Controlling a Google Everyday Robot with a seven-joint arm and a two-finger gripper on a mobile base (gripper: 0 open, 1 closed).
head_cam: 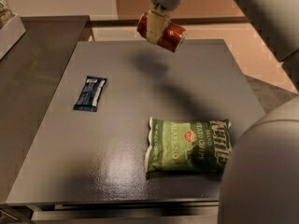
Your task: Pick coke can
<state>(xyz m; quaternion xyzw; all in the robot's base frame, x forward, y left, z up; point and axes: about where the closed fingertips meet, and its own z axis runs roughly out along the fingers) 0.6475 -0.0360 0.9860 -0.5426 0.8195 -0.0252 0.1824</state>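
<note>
The coke can (169, 32) is red with a silver end and lies on its side in the air above the far part of the grey table (140, 101). My gripper (156, 26) hangs from the arm at the top of the camera view and is shut on the can, its pale fingers (155, 24) wrapped across the can's middle. The can's shadow falls on the table below it.
A green chip bag (189, 144) lies flat at the table's near right. A blue snack bar (90, 93) lies at the left. A darker counter (28, 69) stands to the left. My arm's white body fills the lower right corner.
</note>
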